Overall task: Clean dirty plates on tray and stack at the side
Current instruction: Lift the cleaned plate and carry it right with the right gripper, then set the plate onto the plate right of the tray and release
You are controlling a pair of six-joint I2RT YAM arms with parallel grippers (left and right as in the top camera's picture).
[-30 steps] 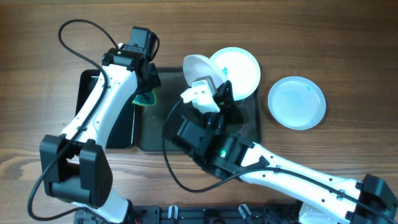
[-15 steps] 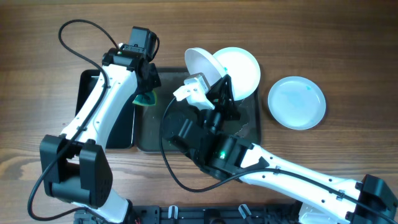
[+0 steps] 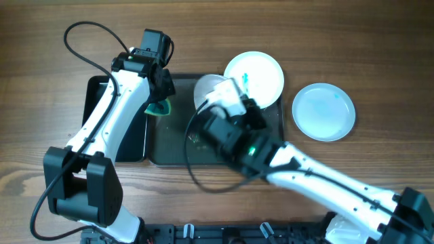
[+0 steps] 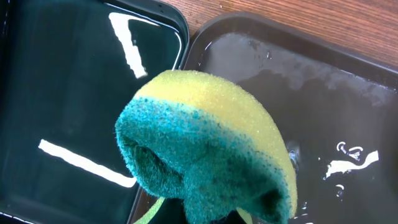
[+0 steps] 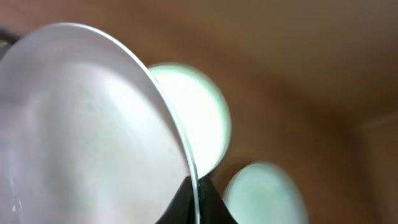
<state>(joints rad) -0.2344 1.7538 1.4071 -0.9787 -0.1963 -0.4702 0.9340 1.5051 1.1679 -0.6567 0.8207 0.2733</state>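
The left fingers [image 3: 161,100] are squeezed shut on a sponge [image 4: 205,143], yellow on top and teal-green underneath, bent into a hump by the grip. In the wrist view the fingers themselves are mostly hidden behind it. The sponge hangs over the seam where the small black tray [image 4: 62,93] meets the left end of the large tray [image 4: 323,106], whose dark floor is wet with beads and streaks of water. The right fingers [image 5: 193,198] are pinched closed on the rim of a first plate [image 3: 205,91], holding it tilted above the far part of the large tray. Its face looks plain white, though the wrist view is blurred. Just to its right a second plate [image 3: 256,76] lies across the large tray's far right corner, reaching past its edge over the desk [image 3: 54,176], with a teal-green smear near its middle. A third plate [image 3: 324,112] sits flat on the desk further right, apart from the large tray, with a faint teal tint on it.
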